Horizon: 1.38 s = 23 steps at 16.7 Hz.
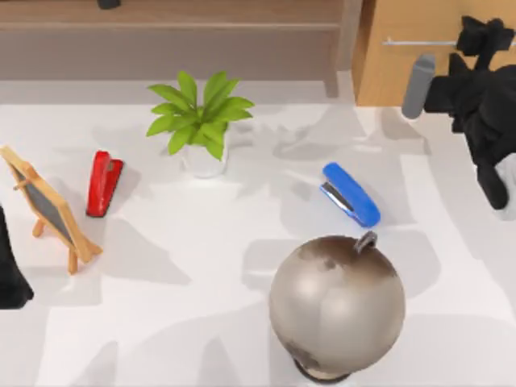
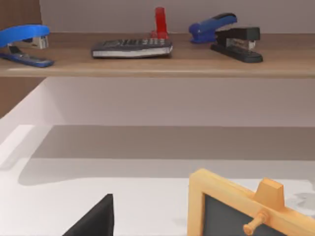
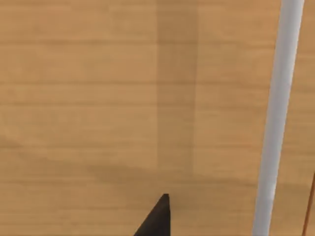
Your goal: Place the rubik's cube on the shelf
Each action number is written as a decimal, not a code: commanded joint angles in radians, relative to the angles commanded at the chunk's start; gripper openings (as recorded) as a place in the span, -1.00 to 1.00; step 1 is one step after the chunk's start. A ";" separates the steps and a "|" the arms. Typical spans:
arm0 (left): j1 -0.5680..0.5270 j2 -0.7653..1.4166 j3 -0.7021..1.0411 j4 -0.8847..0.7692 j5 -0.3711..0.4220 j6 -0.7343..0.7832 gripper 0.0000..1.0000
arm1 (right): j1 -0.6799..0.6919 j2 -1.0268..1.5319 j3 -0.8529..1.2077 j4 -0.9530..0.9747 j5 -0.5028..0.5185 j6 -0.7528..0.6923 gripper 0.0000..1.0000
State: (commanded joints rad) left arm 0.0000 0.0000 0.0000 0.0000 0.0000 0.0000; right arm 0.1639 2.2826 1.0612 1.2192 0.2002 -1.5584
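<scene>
The left gripper (image 1: 10, 278) sits low at the table's left edge, just beside the little wooden-framed chalkboard (image 1: 48, 208) on its easel, and whether it is open or shut on anything cannot be told. Over on the right, the right gripper (image 1: 482, 39) is up at the back corner, close against the front of the light wooden cabinet (image 1: 395, 76) by its metal handle (image 1: 419, 42). The right wrist view looks straight onto that wood grain with the handle (image 3: 278, 118) running past, and its grip cannot be told either. The shelf (image 1: 177, 32) runs along the back of the table, left of the cabinet. On its board (image 2: 162, 64) sit a blue stapler (image 2: 24, 44), a calculator (image 2: 132, 47), a red stapler (image 2: 160, 22) standing behind it, another blue stapler (image 2: 211, 24) and a black stapler (image 2: 236, 43). Down on the white table (image 1: 185, 322) stand a potted plant (image 1: 201, 121), a red stapler (image 1: 103, 183), a blue stapler (image 1: 351, 194) and a big globe (image 1: 337, 305) near the front.
</scene>
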 joint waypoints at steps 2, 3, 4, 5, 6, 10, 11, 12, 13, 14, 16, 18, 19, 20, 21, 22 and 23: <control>0.000 0.000 0.000 0.000 0.000 0.000 1.00 | 0.000 0.000 0.000 0.000 0.000 0.000 -0.36; 0.000 0.000 0.000 0.000 0.000 0.000 1.00 | 0.000 0.000 0.000 0.000 0.000 0.000 -0.51; 0.000 0.000 0.000 0.000 0.000 0.000 1.00 | 0.000 0.000 0.000 0.000 0.000 0.000 -0.66; 0.000 0.000 0.000 0.000 0.000 0.000 1.00 | 0.000 0.000 0.000 0.000 0.000 0.000 -0.81; 0.000 0.000 0.000 0.000 0.000 0.000 1.00 | 0.000 0.000 0.000 0.000 0.000 0.000 -0.96; 0.000 0.000 0.000 0.000 0.000 0.000 1.00 | 0.000 0.000 0.000 0.000 0.000 0.000 -1.00; 0.000 0.000 0.000 0.000 0.000 0.000 1.00 | 0.000 0.000 0.000 0.000 0.000 0.000 -1.00; 0.000 0.000 0.000 0.000 0.000 0.000 1.00 | 0.000 0.000 0.000 0.000 0.000 0.000 -1.00; 0.000 0.000 0.000 0.000 0.000 0.000 1.00 | 0.000 0.000 0.000 0.000 0.000 0.000 -1.00; 0.000 0.000 0.000 0.000 0.000 0.000 1.00 | 0.000 0.000 0.000 0.000 0.000 0.000 -1.00; 0.000 0.000 0.000 0.000 0.000 0.000 1.00 | 0.004 -0.001 -0.004 -0.001 0.000 0.003 -1.00; 0.000 0.000 0.000 0.000 0.000 0.000 1.00 | 0.008 -0.017 -0.037 0.018 0.004 0.004 -1.00; 0.000 0.000 0.000 0.000 0.000 0.000 1.00 | 0.011 -0.029 -0.067 0.033 0.008 0.005 -1.00; 0.000 0.000 0.000 0.000 0.000 0.000 1.00 | 0.015 -0.043 -0.100 0.051 0.012 0.006 -1.00; 0.000 0.000 0.000 0.000 0.000 0.000 1.00 | 0.019 -0.058 -0.136 0.071 0.017 0.006 -1.00; 0.000 0.000 0.000 0.000 0.000 0.000 1.00 | 0.023 -0.074 -0.173 0.091 0.021 0.006 -1.00; 0.000 0.000 0.000 0.000 0.000 0.000 1.00 | 0.028 -0.090 -0.209 0.112 0.026 0.006 -1.00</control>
State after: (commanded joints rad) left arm 0.0000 0.0000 0.0000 0.0000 0.0000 0.0000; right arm 0.1918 2.1928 0.8521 1.3309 0.2257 -1.5527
